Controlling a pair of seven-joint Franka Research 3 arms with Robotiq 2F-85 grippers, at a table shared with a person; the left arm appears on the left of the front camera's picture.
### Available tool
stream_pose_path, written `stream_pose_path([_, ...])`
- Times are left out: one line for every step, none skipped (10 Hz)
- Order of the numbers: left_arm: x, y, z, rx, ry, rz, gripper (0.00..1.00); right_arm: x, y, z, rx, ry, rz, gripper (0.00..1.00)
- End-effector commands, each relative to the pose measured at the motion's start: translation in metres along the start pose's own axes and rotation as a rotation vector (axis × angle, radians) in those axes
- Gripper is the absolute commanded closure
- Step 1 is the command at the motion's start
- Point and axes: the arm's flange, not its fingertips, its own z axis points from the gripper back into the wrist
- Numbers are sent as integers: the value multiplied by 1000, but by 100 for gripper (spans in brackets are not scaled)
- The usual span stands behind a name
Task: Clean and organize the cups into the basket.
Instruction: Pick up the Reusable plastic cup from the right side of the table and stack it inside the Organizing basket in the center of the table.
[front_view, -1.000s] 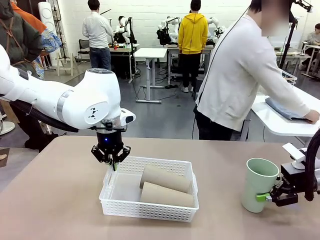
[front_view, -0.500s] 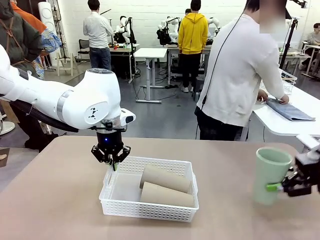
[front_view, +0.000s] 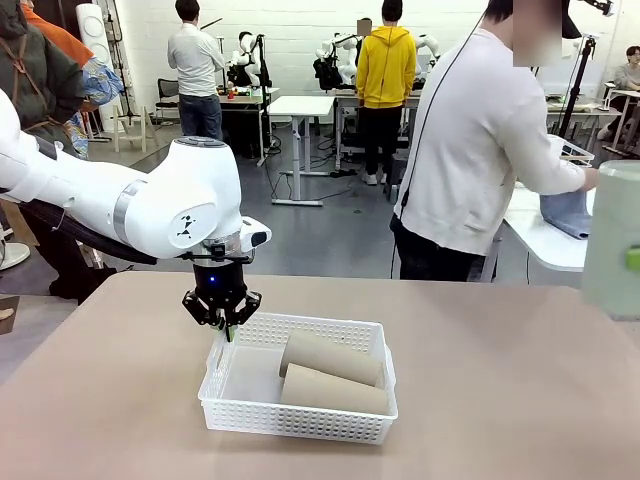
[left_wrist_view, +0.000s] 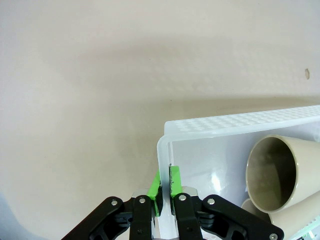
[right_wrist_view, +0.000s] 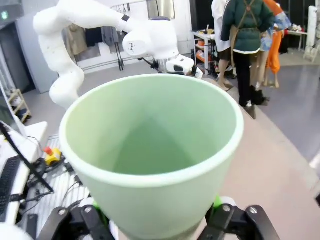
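Plastic construction, thin-walled and tapered: the green cup (right_wrist_view: 150, 150) is judged light and easily crushed, with a matte skin that should give the pads fair purchase. The right pincer (right_wrist_view: 157, 220) has it clamped, jaws spread wide to either side of the lower body, with the mouth facing the wrist camera. From the front the cup hangs upright at the far right edge, well above the table (front_view: 500, 380) and well apart from the basket (front_view: 300, 425).

Two brown cups (front_view: 330, 357) lie on their sides in the basket's right half, side by side and touching. The left half is bare.

The left pincer (front_view: 225, 322) is closed on the basket's left wall near a corner, one green pad inside and one outside. The plastic is judged stiff enough to be steadied from that one point.

Handling advice: keep the hold low on the green cup, where the base stiffens the wall. Squeeze lightly, as the open rim would buckle first. An empty cup may roll once laid down, so set it against its neighbours.
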Motion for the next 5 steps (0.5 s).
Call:
stream_pose_path([1,-1,2,1,-7,0,100,-5,-7,-1,6,9,-18,80])
stream_pose_path([1,-1,2,1,-7,0,100,0,0,0,0,0,0,80])
stream_pose_path([1,-1,2,1,-7,0,100,0,0,0,0,0,0,80])
stream_pose_path([1,-1,2,1,-7,0,100,0,0,0,0,0,0,80])
stream_pose_path([1,-1,2,1,-7,0,100,0,0,0,0,0,0,80])
